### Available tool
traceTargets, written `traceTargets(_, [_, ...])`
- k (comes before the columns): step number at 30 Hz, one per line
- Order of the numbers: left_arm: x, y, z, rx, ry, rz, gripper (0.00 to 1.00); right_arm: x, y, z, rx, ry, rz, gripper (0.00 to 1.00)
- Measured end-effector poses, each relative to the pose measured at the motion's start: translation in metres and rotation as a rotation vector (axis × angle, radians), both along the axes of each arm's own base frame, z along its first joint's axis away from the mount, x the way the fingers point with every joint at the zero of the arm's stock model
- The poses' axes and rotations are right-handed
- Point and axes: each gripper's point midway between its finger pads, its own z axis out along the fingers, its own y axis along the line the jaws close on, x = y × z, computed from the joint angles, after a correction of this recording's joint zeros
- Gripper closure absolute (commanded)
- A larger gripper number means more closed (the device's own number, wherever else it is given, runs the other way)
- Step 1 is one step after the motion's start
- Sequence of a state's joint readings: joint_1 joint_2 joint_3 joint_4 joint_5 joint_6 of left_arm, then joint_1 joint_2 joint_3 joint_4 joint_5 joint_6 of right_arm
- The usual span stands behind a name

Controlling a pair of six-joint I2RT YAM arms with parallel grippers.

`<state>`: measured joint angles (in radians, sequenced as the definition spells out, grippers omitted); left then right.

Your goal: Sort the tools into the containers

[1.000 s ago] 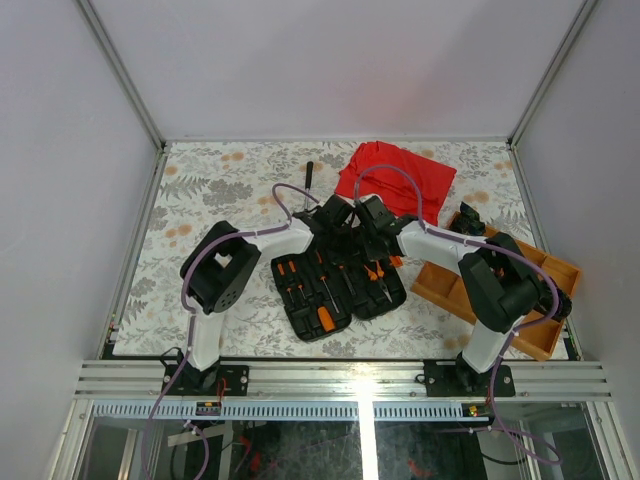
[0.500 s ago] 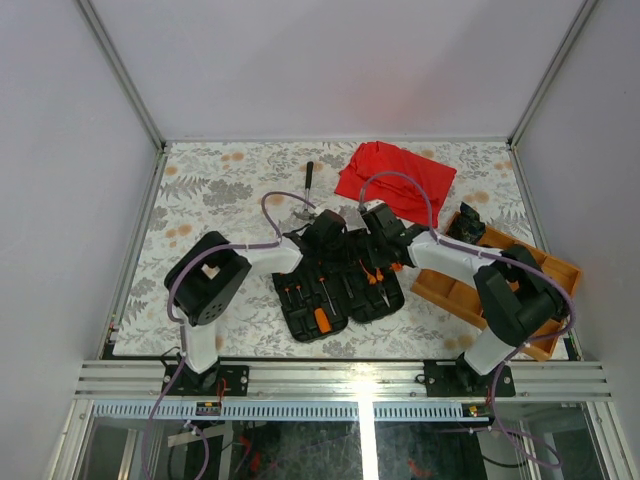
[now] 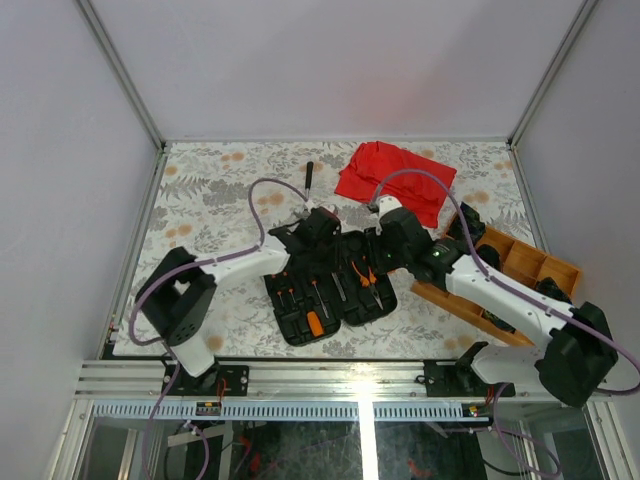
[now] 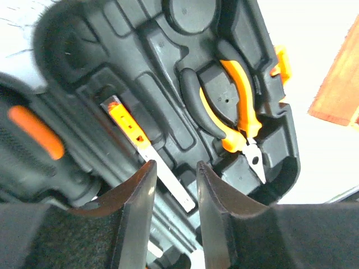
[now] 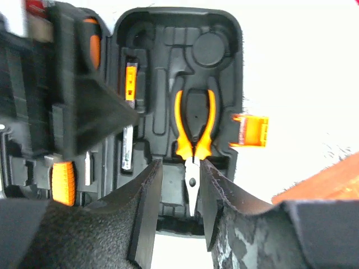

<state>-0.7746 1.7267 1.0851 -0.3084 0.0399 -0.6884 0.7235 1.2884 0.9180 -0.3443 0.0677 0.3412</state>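
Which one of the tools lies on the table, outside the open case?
The long black-handled hammer, on the floral table beyond the case, left of the red cloth. The orange-handled pliers and small screwdrivers sit in the case's slots.

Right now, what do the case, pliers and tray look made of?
Case: moulded plastic, matte black; the shaped recesses and rounded corners suggest it.
Pliers: nose likely metal, pale and pointed; the orange grips look like plastic or rubber, can't tell which.
Tray: probably wood, orange-brown, with straight flat walls and dividers.
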Motion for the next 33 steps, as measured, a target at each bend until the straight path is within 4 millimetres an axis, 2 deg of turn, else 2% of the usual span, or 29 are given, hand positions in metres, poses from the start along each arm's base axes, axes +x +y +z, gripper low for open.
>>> traceTargets(3, [0.008,0.014,0.027,-0.002,-0.051,0.017,0.62,0.001,-0.016,0.007,0.002,-0.044,-0.056,0.57])
traceTargets(7, [0.033,0.04,0.056,-0.013,-0.122,0.086,0.56,0.0,-0.036,-0.013,-0.047,-0.007,-0.119,0.55])
traceTargets(12, [0.068,0.086,0.067,0.015,-0.148,0.208,0.47,-0.016,-0.055,-0.051,-0.114,0.103,-0.156,0.53])
traceTargets(16, [0.088,0.11,0.074,0.038,-0.162,0.269,0.42,-0.029,-0.058,-0.072,-0.128,0.183,-0.148,0.51])
traceTargets(24, [0.122,0.11,0.084,0.055,-0.199,0.267,0.39,-0.059,-0.047,-0.095,-0.075,0.322,-0.077,0.51])
traceTargets(31, [0.149,0.106,0.066,0.101,-0.189,0.235,0.39,-0.06,-0.035,-0.088,-0.004,0.32,-0.043,0.51])
traceTargets(32, [0.154,0.105,0.071,0.101,-0.202,0.229,0.39,-0.058,-0.036,-0.085,-0.001,0.304,-0.048,0.5])
traceTargets(33, [0.162,0.104,0.062,0.116,-0.189,0.224,0.4,-0.054,-0.037,-0.079,0.004,0.276,-0.056,0.5])
